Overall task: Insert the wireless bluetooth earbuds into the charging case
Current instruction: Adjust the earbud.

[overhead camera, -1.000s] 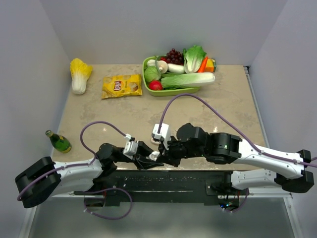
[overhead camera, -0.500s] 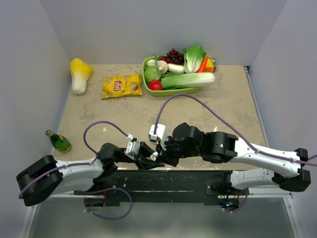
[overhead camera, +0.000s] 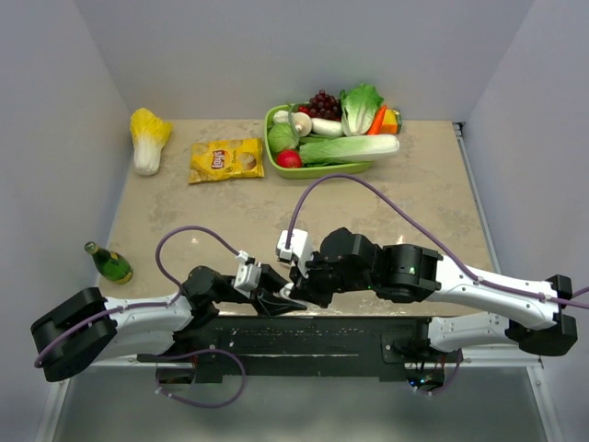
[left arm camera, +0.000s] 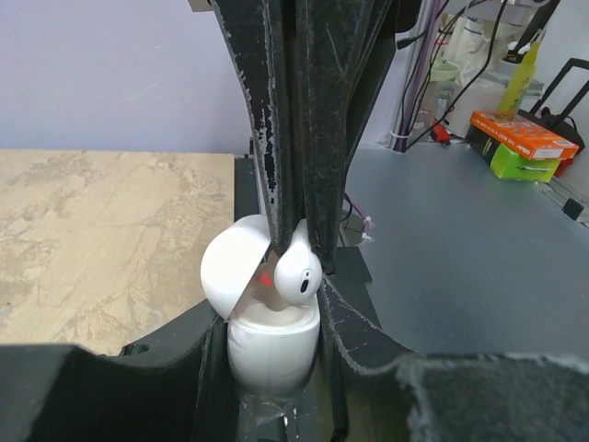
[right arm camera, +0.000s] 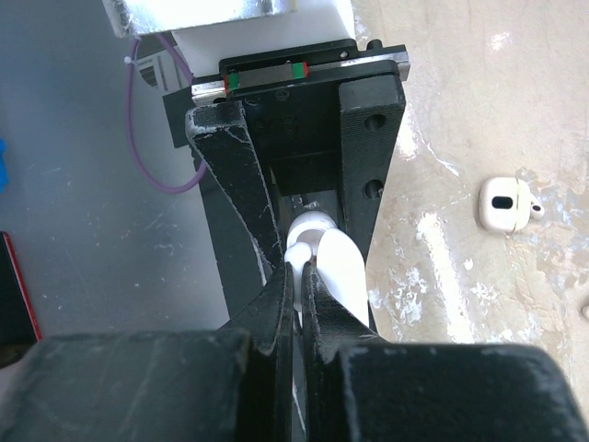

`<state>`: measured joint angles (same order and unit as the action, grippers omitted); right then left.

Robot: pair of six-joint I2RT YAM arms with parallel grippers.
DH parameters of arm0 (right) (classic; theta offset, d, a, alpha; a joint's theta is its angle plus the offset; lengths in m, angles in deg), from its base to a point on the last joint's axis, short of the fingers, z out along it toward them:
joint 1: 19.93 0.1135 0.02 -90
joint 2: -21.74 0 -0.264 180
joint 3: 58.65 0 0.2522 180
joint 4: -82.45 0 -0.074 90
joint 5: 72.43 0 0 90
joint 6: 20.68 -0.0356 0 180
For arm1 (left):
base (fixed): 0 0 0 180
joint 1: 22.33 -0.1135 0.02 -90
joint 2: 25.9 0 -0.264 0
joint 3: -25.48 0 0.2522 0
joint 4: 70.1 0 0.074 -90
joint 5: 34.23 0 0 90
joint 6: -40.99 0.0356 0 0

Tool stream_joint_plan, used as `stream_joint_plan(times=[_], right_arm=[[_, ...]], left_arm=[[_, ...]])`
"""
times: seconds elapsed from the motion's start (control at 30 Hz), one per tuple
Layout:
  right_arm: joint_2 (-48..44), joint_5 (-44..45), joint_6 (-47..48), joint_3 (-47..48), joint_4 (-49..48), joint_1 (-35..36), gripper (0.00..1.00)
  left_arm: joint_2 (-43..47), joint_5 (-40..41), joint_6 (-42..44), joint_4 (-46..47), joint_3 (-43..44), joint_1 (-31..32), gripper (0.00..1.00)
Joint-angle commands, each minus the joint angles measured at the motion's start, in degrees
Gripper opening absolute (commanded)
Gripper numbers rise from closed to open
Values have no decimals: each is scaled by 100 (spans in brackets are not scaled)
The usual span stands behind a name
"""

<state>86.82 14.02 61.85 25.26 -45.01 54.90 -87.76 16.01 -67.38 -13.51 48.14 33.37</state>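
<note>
Step in hand: seating the first earbud.

- Left gripper (left arm camera: pixel 273 318) is clamped on the charging case (left arm camera: pixel 273 354), holding it upright at the near edge of the table (right arm camera: pixel 460 101). The lid (left arm camera: pixel 230 274) is hinged open to the left.
- Right gripper (right arm camera: pixel 296 293) reaches in from above, fingers pinched on one earbud (left arm camera: pixel 298 273). The bud is at the case mouth, tilted, its head above the rim and its stem up between the fingers. Judged not yet seated.
- Second earbud (right arm camera: pixel 504 203) lies on the table, well apart from both grippers.

Notes on doing the step well:
- Correct the tilt first so the bud lines up with its well, then press straight down, lightly.
- The left grip should stay firm, so the smooth case neither rotates nor slips under the push.
- One right finger looks to be just beside the open lid. Avoid levering against it.
- Let go only once the head sits flush.
- Risk: a skewed bud jams or pops free and drops off the table edge.
</note>
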Motion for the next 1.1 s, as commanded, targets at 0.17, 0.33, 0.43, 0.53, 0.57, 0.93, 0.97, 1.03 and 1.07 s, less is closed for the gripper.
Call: stream_joint_plan(times=[0.17, 0.33, 0.43, 0.53, 0.57, 0.93, 0.97, 1.03, 1.07], right_arm=[[-92, 153, 87, 60, -160, 6, 0], [-162, 118, 52, -45, -231, 5, 0], [-153, 127, 61, -80, -248, -3, 0], [-171, 188, 43, -133, -292, -3, 0], [-206, 171, 35, -159, -319, -3, 0], [128, 346, 69, -37, 120, -3, 0], [145, 346, 61, -28, 138, -3, 0], [180, 346, 78, -10, 182, 6, 0], [189, 346, 78, -10, 199, 6, 0]], left_arm=[[-10, 110, 229, 1025, 348, 99, 0], [-36, 119, 229, 1042, 340, 125, 0], [-45, 127, 237, 1042, 349, 134, 0], [-36, 136, 246, 1043, 349, 143, 0], [-45, 136, 246, 1042, 340, 143, 0], [-1, 162, 281, 1025, 349, 178, 0], [-10, 171, 281, 1034, 357, 187, 0], [-18, 180, 290, 1042, 357, 195, 0], [-27, 189, 290, 1051, 357, 195, 0]])
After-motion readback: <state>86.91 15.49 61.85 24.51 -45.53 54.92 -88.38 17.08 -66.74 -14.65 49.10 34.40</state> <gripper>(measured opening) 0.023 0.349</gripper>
